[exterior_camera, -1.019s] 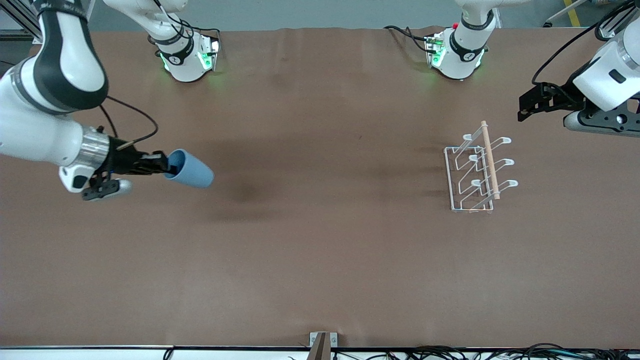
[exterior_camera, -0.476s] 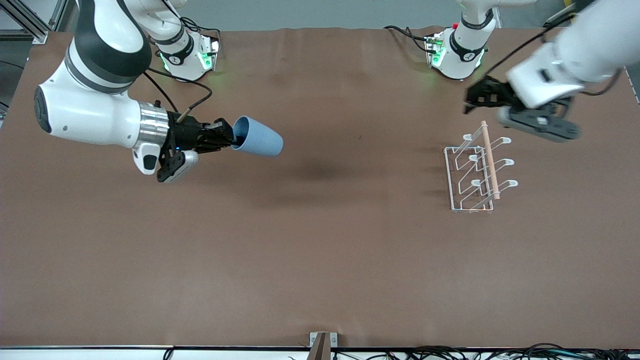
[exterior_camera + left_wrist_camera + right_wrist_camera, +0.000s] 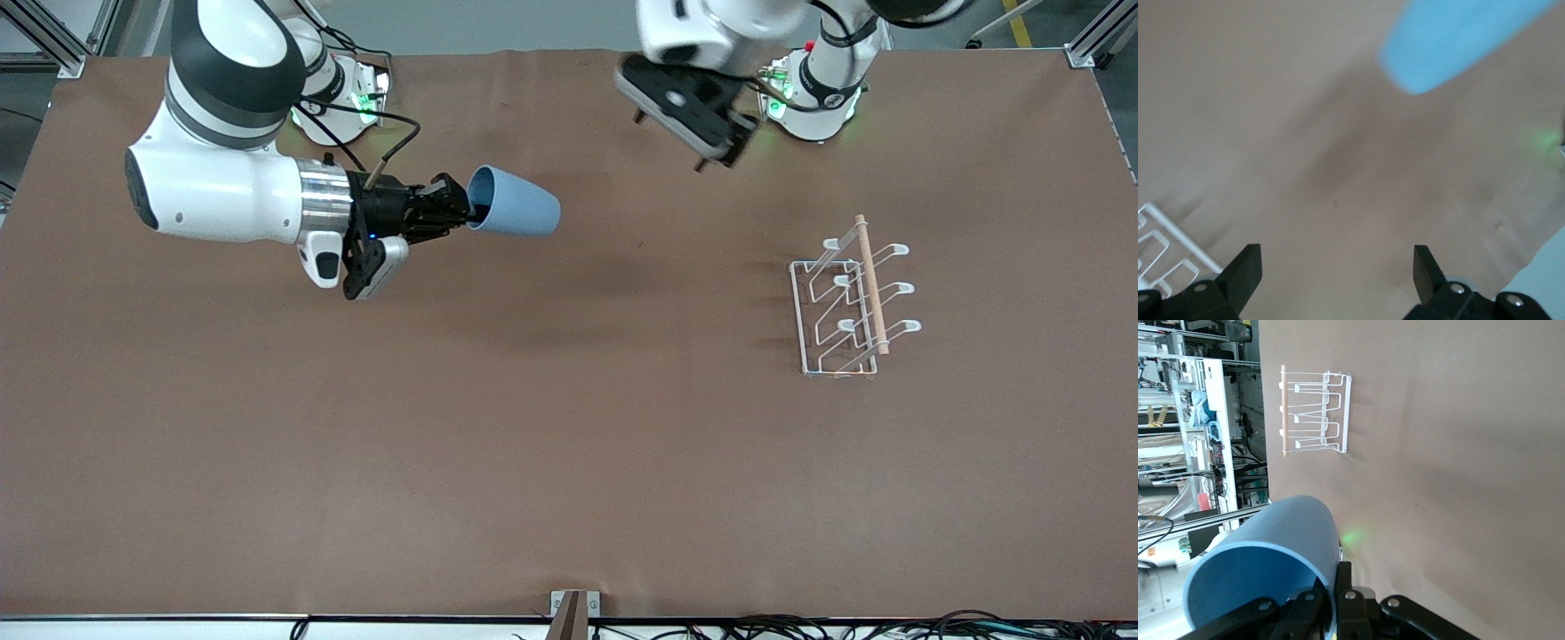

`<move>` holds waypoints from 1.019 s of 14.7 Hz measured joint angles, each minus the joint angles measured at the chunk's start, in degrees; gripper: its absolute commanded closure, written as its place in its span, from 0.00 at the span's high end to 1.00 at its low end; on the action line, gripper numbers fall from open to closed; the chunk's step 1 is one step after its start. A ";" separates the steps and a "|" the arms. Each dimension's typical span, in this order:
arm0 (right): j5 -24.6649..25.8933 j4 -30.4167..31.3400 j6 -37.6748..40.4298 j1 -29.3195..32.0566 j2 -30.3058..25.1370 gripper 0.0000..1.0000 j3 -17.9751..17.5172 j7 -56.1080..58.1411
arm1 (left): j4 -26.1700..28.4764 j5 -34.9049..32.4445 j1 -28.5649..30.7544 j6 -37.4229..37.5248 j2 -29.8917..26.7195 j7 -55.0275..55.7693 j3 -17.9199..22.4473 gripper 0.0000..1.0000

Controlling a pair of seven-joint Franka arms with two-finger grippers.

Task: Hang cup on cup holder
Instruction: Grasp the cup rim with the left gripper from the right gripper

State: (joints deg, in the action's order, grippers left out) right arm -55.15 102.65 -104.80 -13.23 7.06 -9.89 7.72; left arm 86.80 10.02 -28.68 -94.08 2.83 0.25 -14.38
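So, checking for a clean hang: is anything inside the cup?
One of the right gripper's fingers reaches inside the cup at the rim; deeper inside is hidden.

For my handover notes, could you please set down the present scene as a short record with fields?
cup: light-blue tapered plastic cup, lying sideways in the air, gripped at its rim
right gripper: right gripper shut on the cup, over the table's right-arm half
left gripper: left gripper open, empty, raised over the table close to the left arm's base
cup holder: white wire cup holder with a wooden rod, standing on the brown table toward the left arm's end, no cup on its prongs
task state: cup not yet hung
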 measured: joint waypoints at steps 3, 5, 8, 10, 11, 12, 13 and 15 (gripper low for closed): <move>-0.41 -0.32 0.02 -1.37 0.00 0.02 0.02 0.00 | 0.03 -0.10 -5.30 -5.04 0.38 -2.17 -0.01 1.00; -0.48 -0.41 0.03 -2.82 0.00 0.02 0.01 0.00 | 0.06 -0.11 -6.56 -8.26 1.20 -7.30 0.00 1.00; -0.49 -0.41 0.05 -4.68 0.12 0.02 0.01 0.00 | 0.09 -0.12 -6.95 -13.22 3.17 -15.60 0.03 1.00; -0.49 -0.46 1.25 -5.24 0.18 0.02 0.00 0.01 | 0.09 -0.93 -6.94 -14.74 4.32 -19.97 0.11 1.00; -0.51 -0.69 2.36 -5.30 0.18 0.02 0.01 0.01 | 0.10 -1.53 -6.94 -14.93 4.77 -21.49 0.15 1.00; -0.54 -1.07 3.56 -5.30 0.18 0.02 0.03 0.01 | 0.10 -1.79 -6.94 -14.97 5.15 -22.39 0.17 1.00; -0.56 -1.46 4.74 -5.30 0.19 0.02 0.09 0.01 | 0.10 -1.84 -6.97 -14.99 5.39 -22.90 0.16 1.00; -0.75 -1.71 5.67 -5.29 0.23 0.02 0.34 0.01 | 0.11 -1.84 -7.13 -14.97 5.51 -23.14 -0.01 1.00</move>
State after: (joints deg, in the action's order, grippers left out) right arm -55.90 100.94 -99.13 -18.52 7.29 -9.55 7.73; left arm 86.92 8.17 -35.80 -109.05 8.33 -22.89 -14.40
